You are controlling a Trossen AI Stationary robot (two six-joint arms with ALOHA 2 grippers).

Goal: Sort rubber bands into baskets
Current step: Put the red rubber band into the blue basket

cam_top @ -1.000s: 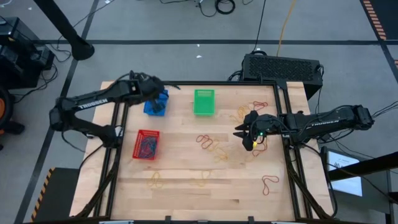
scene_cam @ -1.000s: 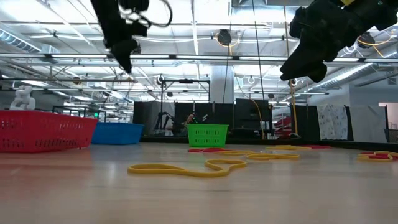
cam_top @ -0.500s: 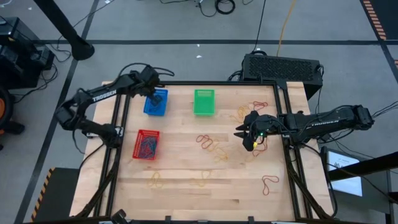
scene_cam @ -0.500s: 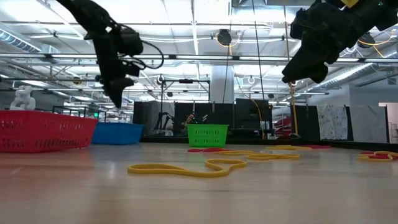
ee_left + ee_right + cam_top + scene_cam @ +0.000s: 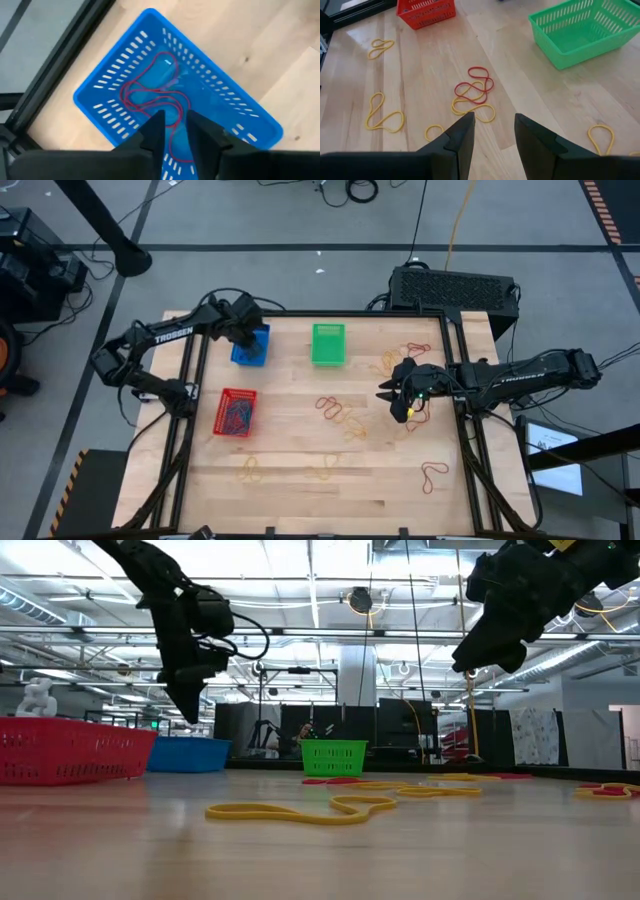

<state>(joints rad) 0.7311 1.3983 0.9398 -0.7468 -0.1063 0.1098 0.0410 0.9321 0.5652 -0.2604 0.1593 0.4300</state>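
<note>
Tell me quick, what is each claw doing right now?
Left gripper: open, holding nothing, above the blue basket.
Right gripper: open, holding nothing, above loose rubber bands.

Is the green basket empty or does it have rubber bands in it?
Empty: the green basket shows only its bare mesh floor in the right wrist view.

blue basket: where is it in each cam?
High view: blue basket far left of the table, under the left end effector.
Low view: left, behind the red basket.
Left wrist view: fills the centre, red bands inside.
Right wrist view: not in it.
Shared landmark: green basket.
</note>
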